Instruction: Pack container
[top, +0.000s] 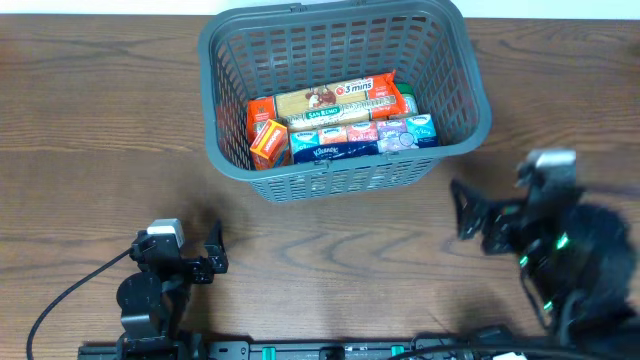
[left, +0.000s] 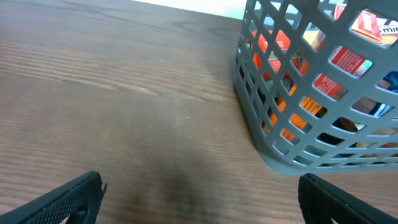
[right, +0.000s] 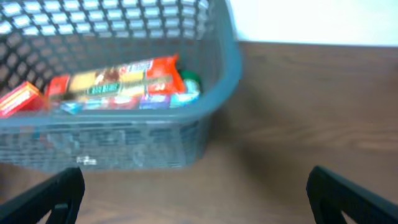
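Observation:
The dark grey slatted basket (top: 232, 60) stands at the back middle of the table, holding several grocery boxes and packets: an orange box (top: 268, 142), a long pasta packet (top: 335, 100) and tissue packs (top: 330, 140). The basket also shows in the left wrist view (left: 273, 134) and the right wrist view (right: 211, 93). My left gripper (top: 212, 252) is open and empty at the front left, above bare table (left: 198, 199). My right gripper (top: 462, 212) is open and empty at the right, in front of the basket (right: 196, 199); this view is blurred.
The wooden table (top: 90, 130) stretches left and right of the basket. A black cable (top: 70, 292) runs from the left arm toward the front edge. The arm bases sit along the front edge.

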